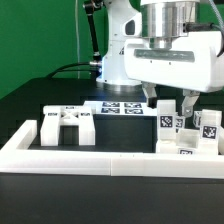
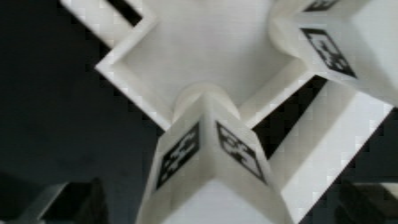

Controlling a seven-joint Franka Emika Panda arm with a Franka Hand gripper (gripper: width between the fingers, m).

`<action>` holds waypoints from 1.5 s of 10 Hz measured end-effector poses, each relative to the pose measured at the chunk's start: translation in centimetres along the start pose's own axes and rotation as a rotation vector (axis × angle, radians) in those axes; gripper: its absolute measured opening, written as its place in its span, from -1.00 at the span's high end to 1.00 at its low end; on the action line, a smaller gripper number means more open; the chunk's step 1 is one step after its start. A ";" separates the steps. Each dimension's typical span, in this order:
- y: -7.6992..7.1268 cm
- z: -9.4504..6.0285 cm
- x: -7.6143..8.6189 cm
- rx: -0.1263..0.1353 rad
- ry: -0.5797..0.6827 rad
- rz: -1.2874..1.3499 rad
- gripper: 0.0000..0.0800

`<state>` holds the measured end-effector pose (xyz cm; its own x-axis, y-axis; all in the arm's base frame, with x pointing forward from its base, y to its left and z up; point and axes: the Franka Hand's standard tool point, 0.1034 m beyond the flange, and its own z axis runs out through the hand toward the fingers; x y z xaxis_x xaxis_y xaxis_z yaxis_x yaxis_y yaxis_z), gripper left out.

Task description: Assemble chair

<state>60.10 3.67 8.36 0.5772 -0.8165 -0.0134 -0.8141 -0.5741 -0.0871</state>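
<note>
The chair is in loose white tagged pieces. A cluster of them (image 1: pixel 186 128) stands at the exterior view's right, just behind the front wall. My gripper (image 1: pixel 170 103) hangs directly over this cluster, its fingers reaching down on both sides of an upright piece. In the wrist view a white post (image 2: pixel 217 150) with two black-and-white tags fills the middle. My gripper (image 2: pixel 214 208) is open, its dark fingers (image 2: pixel 61 205) standing apart from the post on either side. A wide angular white piece (image 2: pixel 178 50) lies beyond the post. A bracket-like chair piece (image 1: pixel 66 126) sits at the exterior view's left.
A long low white border wall (image 1: pixel 100 157) runs along the front and turns back at the left. The marker board (image 1: pixel 120 107) lies flat behind the pieces, in front of the arm's base (image 1: pixel 125 60). The tabletop is black.
</note>
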 end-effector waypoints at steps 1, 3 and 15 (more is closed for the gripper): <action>0.0 0.0 0.1 0.000 0.000 -0.040 -0.62; 0.1 0.0 0.1 0.000 0.000 -0.214 -0.62; 0.2 0.0 0.2 -0.018 0.006 -0.688 0.27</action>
<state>60.04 3.43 8.31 0.9630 -0.2660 0.0444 -0.2633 -0.9630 -0.0578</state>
